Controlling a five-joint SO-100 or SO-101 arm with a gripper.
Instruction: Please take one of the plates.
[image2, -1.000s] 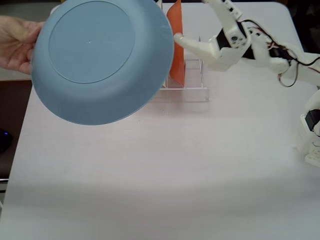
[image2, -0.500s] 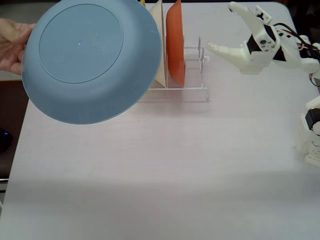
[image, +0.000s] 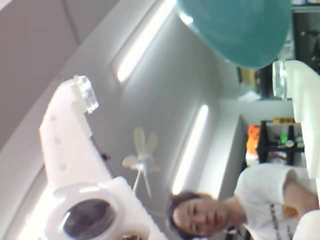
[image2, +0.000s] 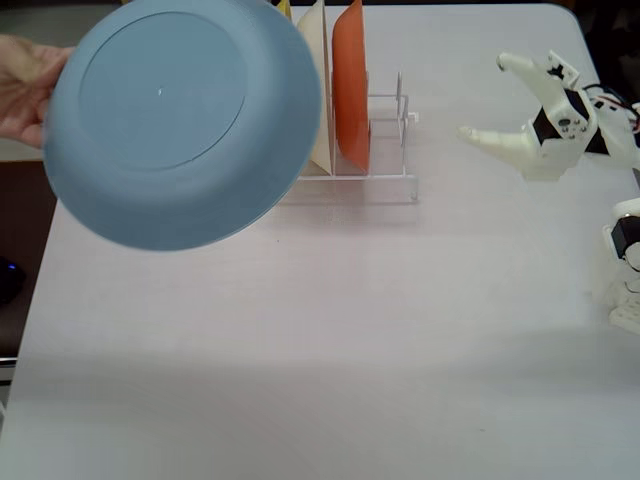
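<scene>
The blue-grey plate (image2: 180, 125) fills the upper left of the fixed view, underside toward the camera, held at its left rim by a person's hand (image2: 25, 85). In the wrist view the plate (image: 240, 25) appears as a teal shape at the top. My white gripper (image2: 485, 98) is open at the right of the table, well apart from the plate and the rack, with nothing between its fingers. The wrist view points upward at the ceiling, and there the gripper (image: 182, 85) is spread wide.
A clear rack (image2: 385, 180) stands at the back centre, holding an upright orange plate (image2: 350, 85) and a cream-white plate (image2: 315, 90). The arm's base (image2: 625, 260) is at the right edge. A person (image: 220, 212) shows in the wrist view.
My gripper has drawn back to the right, away from the rack, staying open. The hand-held blue plate has shifted only slightly.
</scene>
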